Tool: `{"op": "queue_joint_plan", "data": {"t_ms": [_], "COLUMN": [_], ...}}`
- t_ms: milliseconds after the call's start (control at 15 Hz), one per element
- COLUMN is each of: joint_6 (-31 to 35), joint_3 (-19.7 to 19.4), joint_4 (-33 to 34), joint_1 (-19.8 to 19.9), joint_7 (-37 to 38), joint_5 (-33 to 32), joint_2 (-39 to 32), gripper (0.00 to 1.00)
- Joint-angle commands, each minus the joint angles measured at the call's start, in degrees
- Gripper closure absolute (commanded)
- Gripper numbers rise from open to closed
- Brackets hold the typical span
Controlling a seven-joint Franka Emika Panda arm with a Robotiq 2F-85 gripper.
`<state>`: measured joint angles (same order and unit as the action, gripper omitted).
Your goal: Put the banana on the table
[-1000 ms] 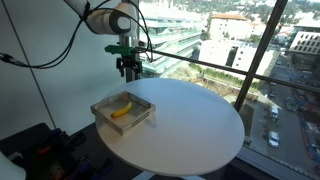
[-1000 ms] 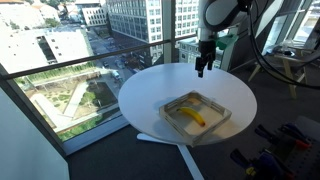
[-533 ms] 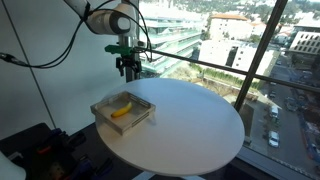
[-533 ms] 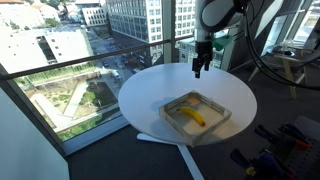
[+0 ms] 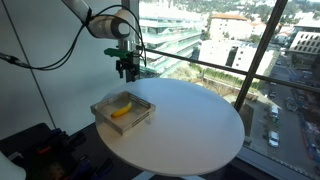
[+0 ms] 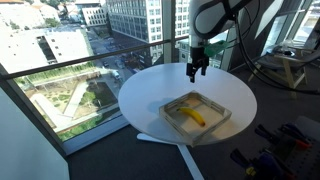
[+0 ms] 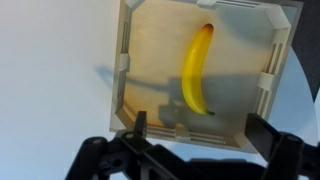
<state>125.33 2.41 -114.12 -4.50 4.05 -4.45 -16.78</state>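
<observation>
The small yellow banana (image 5: 120,110) lies inside a shallow square greyish tray (image 5: 104,111) on the round white table (image 5: 190,125). It shows in both exterior views, here too (image 6: 194,116), with the tray (image 6: 222,116) and table (image 6: 150,90). In the wrist view the banana (image 7: 195,72) lies lengthwise in the tray (image 7: 124,60). My gripper (image 5: 127,71) hangs in the air above the table's far edge, apart from the tray, also seen in the exterior view (image 6: 196,71). Its fingers (image 7: 200,130) are spread wide and hold nothing.
Large windows with a railing (image 5: 220,68) stand close behind the table. Cables hang from the arm, and dark gear lies beside the table. A desk with equipment (image 6: 285,65) stands behind the arm.
The gripper has shifted slightly sideways toward the tray above the table's edge. The banana and tray have not moved.
</observation>
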Motion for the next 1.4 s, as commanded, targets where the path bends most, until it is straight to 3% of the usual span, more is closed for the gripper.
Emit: {"op": "queue_joint_plan", "data": {"t_ms": [0,400,1333], "joint_6": [-1.0,0.9,6.5], "joint_3": [-0.4,-0.8,-1.5], "joint_4": [3.4,5.9,7.4], "joint_1": [-0.9,-1.7,-3.6], "joint_7": [5.3,10.9,13.1], "joint_5": [0.2,0.3,-0.1], "joint_2": [-2.7,-6.0,-11.1], "gripper": [0.0,0.0,0.0]}}
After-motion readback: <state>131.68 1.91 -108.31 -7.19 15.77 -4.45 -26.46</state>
